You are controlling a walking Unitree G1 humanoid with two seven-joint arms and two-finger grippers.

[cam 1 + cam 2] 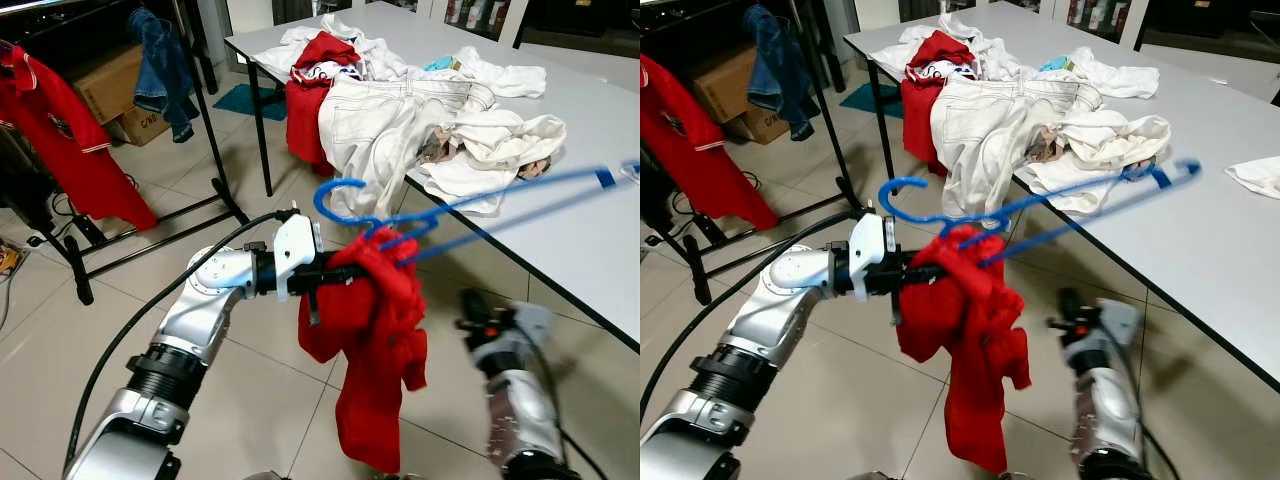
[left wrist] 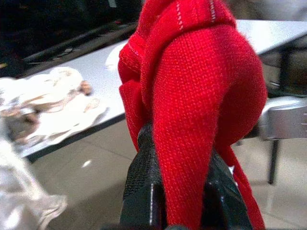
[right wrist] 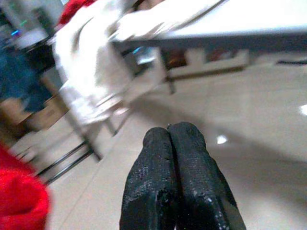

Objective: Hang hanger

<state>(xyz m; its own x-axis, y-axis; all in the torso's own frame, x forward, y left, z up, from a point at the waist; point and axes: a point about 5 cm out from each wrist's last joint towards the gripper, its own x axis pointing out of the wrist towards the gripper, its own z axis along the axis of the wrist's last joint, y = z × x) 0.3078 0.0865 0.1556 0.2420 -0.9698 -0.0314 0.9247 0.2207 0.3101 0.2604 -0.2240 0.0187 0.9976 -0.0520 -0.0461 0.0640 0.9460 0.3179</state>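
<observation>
A blue plastic hanger [image 1: 470, 205] carries a red shirt [image 1: 375, 350] bunched near its hook, which curls to the left [image 1: 335, 195]. My left gripper [image 1: 345, 272] is shut on the red cloth just under the hook, holding it in the air above the tiled floor; in the left wrist view the red shirt [image 2: 192, 110] bulges between the black fingers [image 2: 144, 191]. The hanger's far end reaches over the white table [image 1: 590, 230]. My right gripper [image 3: 175, 139] is shut with nothing in it and hangs low beside the table's edge, blurred [image 1: 470, 310].
A black clothes rack [image 1: 215, 130] stands to the left with a red shirt [image 1: 60, 130] and a blue denim garment [image 1: 165, 65] on it. Cardboard boxes [image 1: 115, 90] sit behind it. A pile of white and red clothes [image 1: 400, 110] covers the table's near corner.
</observation>
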